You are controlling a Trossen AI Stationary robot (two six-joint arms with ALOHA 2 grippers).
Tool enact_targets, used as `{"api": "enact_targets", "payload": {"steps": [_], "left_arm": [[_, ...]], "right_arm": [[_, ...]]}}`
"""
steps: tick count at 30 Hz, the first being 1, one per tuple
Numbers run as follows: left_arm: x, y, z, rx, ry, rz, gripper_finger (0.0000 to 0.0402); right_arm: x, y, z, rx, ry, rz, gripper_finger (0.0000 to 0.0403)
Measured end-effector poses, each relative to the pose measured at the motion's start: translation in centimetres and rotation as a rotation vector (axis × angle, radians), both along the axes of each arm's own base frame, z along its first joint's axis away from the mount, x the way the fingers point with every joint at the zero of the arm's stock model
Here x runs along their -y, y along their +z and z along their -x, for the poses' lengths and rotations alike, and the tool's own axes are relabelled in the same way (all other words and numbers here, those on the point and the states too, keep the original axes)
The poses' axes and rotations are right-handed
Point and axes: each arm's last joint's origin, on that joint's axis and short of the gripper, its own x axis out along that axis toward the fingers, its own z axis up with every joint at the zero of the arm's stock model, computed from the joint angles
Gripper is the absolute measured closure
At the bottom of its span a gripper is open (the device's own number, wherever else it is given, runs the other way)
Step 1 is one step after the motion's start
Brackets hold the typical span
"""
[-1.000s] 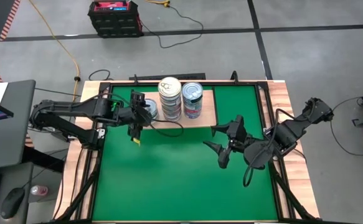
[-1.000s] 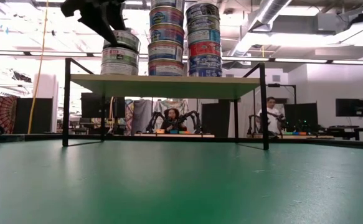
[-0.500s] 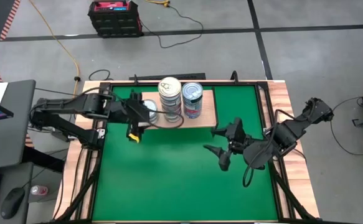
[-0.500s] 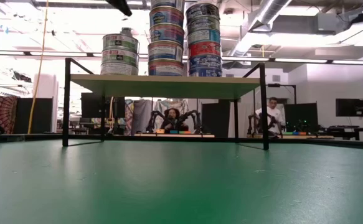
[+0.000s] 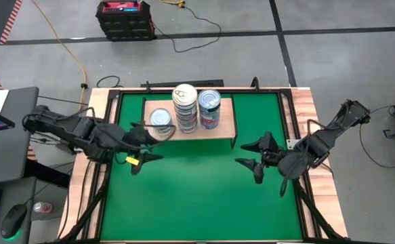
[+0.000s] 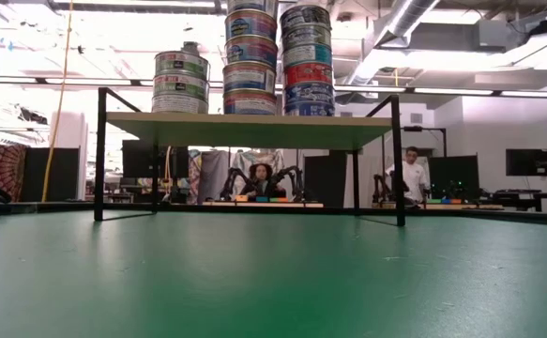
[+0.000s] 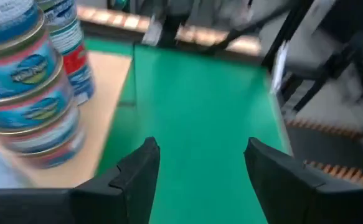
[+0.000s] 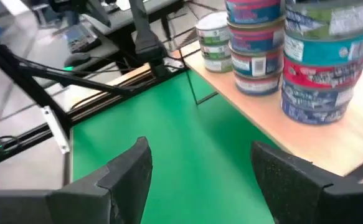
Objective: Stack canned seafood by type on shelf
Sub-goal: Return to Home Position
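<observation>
Pulled back off the shelf (image 5: 225, 119), left tool (image 5: 142, 158) spread and empty, right tool (image 5: 251, 161) spread too, shifted slightly right

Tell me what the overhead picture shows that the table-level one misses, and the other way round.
Only the high view shows the two dark arms: the left gripper and right gripper hover above the green table, jaws open and empty. It also shows the lids of the flat round tins. Only the low view shows the full length of the thin black legs under the light-wood shelf, the tins' printed side labels, and people in the room behind. Both show that shelf carrying three stacks of tins, the green-and-white stack shortest.
</observation>
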Motion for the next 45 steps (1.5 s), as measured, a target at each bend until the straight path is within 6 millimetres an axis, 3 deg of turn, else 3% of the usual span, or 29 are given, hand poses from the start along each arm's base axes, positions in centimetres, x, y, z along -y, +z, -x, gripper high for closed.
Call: {"api": "enact_targets", "payload": {"steps": [5, 10, 16, 23, 32, 45], "left_arm": [[0.6, -2.8, 0.6, 0.224, -0.038, 0.151, 0.0191], [0.0, -6.2, 1.1, 0.368, 0.010, 0.211, 0.0208], [-1.1, -8.8, 2.1, 0.489, 0.060, 0.261, 0.0233], [-1.5, -11.6, 3.0, 0.534, 0.101, 0.273, 0.0270], [-1.9, -13.9, 3.3, 0.627, 0.136, 0.282, 0.0321], [-4.3, -14.1, 5.9, 0.580, 0.224, 0.236, 0.0372]], "right_arm": [[1.8, -1.5, 2.2, 0.064, 0.053, -0.073, 0.0111], [4.0, -2.7, 4.4, 0.139, 0.034, -0.109, 0.0111], [5.9, -4.3, 6.3, 0.210, 0.000, -0.123, 0.0111], [6.5, -6.5, 7.1, 0.267, -0.053, -0.130, 0.0111], [7.5, -7.4, 8.8, 0.349, -0.066, -0.161, 0.0112], [9.9, -6.0, 12.3, 0.463, -0.143, -0.053, 0.0113]]}}
